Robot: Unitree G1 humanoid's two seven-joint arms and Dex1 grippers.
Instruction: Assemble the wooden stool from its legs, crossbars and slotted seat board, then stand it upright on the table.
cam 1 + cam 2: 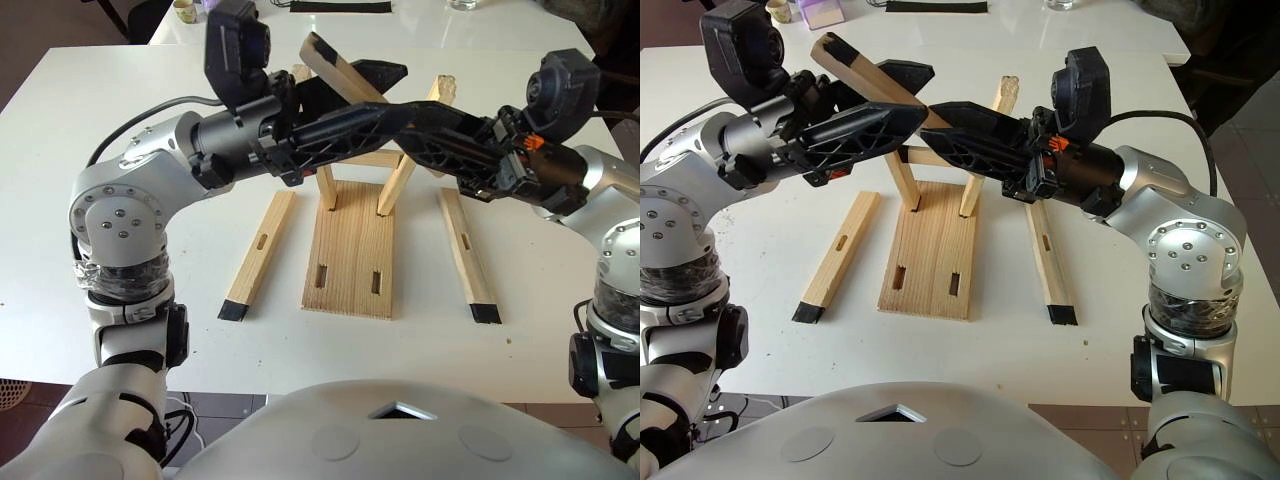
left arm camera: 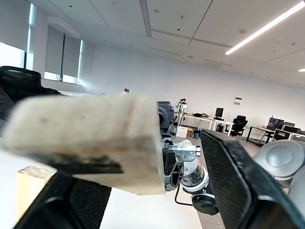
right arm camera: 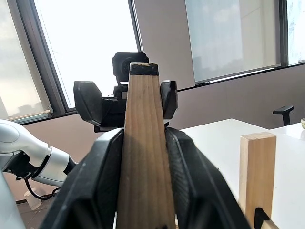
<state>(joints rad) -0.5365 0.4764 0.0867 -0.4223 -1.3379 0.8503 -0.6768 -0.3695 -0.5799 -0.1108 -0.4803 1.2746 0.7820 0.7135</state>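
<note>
Two tools: left tool (image 1: 398,88) and right tool (image 3: 144,131) meet in the air above the far end of the seat board (image 1: 350,250).
Right tool state: clenched on the held crossbar (image 1: 340,68), one finger on each flank.
Left tool state: cannot tell; it sits at the same crossbar, nearer its raised end.
Held crossbar, long axis: tilted, running from the right tool up and away toward the robot's left; dark-capped end farthest from the right tool.
Seat board: flat on the counter (image 1: 545,340), long axis pointing away from the robot; two uprights (image 1: 326,188) (image 1: 398,185) stand at its far end.
Free slots: left slot (image 1: 322,275) and right slot (image 1: 376,283), at the board's near end.
Key relation: both slots lie below the tools and nearer the robot; the crossbar's axis is well off vertical.
Judgement: the crossbar needs laying level, to join two legs through their side slots.
Nearer arm: right, for the right slot.
Spare legs: left one (image 1: 258,250) and right one (image 1: 468,255) lie beside the board, apart from it.
</note>
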